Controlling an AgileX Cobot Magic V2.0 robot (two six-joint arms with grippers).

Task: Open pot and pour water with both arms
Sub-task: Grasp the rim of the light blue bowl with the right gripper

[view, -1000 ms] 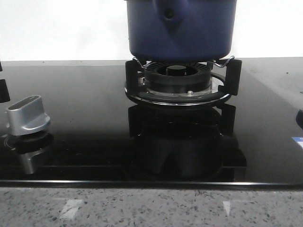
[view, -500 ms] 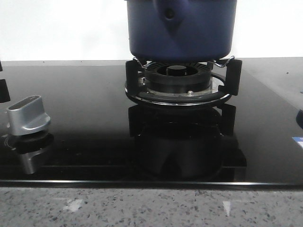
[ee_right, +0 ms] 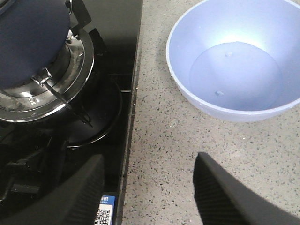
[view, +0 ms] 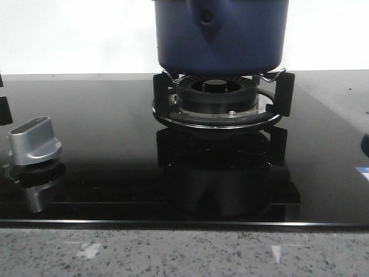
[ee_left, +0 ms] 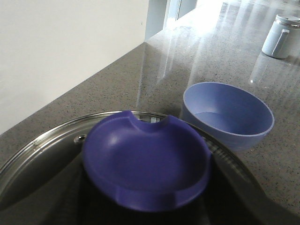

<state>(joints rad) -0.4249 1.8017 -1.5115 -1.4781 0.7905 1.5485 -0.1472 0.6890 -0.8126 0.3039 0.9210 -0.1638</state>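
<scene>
A: Where is the pot [view: 221,36] just now?

B: On the black burner grate [view: 222,99] of the glass hob [view: 104,138], its top cut off by the front view. From the left wrist camera a glass lid [ee_left: 47,150] with a blue knob [ee_left: 145,161] fills the foreground, right under that arm.

A: And the jaws?

B: The right gripper [ee_right: 150,192] hangs wide open over the speckled table [ee_right: 164,140], holding nothing. The left gripper's fingers are visible on either side of the knob in its own view, but whether it grips the knob I cannot tell.

A: So the step in hand is the lid?

B: I'd judge so. Close squarely on the knob, lift straight up so the rim clears the pot wall, and set it down well away from the hob edge.

A: What about the pouring?

B: A pale blue bowl [ee_right: 234,61] stands on the table just beside the hob. It seems to hold a little clear liquid at the bottom, though that is hard to confirm. The pot's contents are hidden. A small white container [ee_left: 281,35] stands farther off
</scene>
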